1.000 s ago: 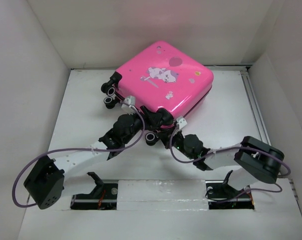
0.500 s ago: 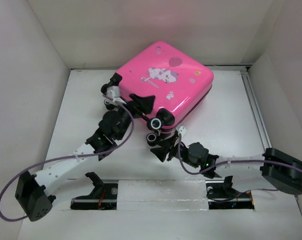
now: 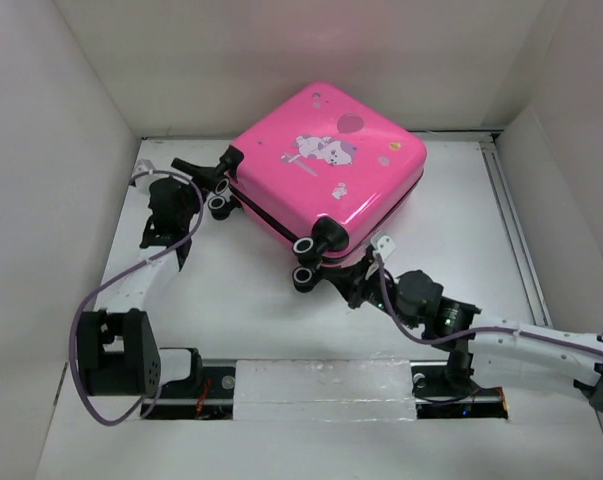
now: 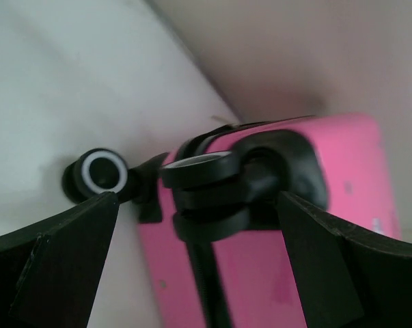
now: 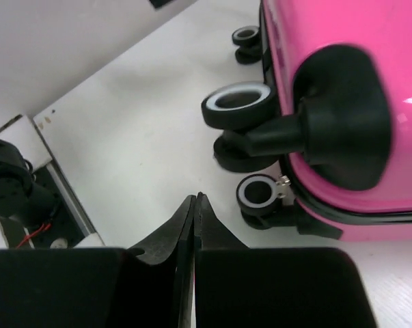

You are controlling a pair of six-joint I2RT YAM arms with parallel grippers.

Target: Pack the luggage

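Observation:
The luggage [image 3: 331, 160] is a hot-pink hard-shell case with cartoon stickers, lying flat and closed at the back middle of the table. Its black wheels [image 3: 306, 245] point toward the front left. My left gripper [image 3: 199, 172] is open beside the case's left corner. In the left wrist view its fingers [image 4: 55, 260] stand wide on either side of a corner wheel [image 4: 199, 167] and the pink shell [image 4: 349, 178], touching neither. My right gripper [image 3: 349, 285] is shut and empty, well above the table just in front of the front wheels [image 5: 257, 193]. Its tips [image 5: 195, 197] are pressed together.
White walls enclose the table on the left, back and right. A metal rail [image 3: 506, 210] runs along the right side. The arms' mounting bar [image 3: 321, 385] lies at the near edge. Purple cables loop off both arms.
My left arm has swung from the luggage's front edge to its left corner wheels, and its jaws opened wide. My right gripper left the front edge, opened briefly and shut again. The luggage stayed put.

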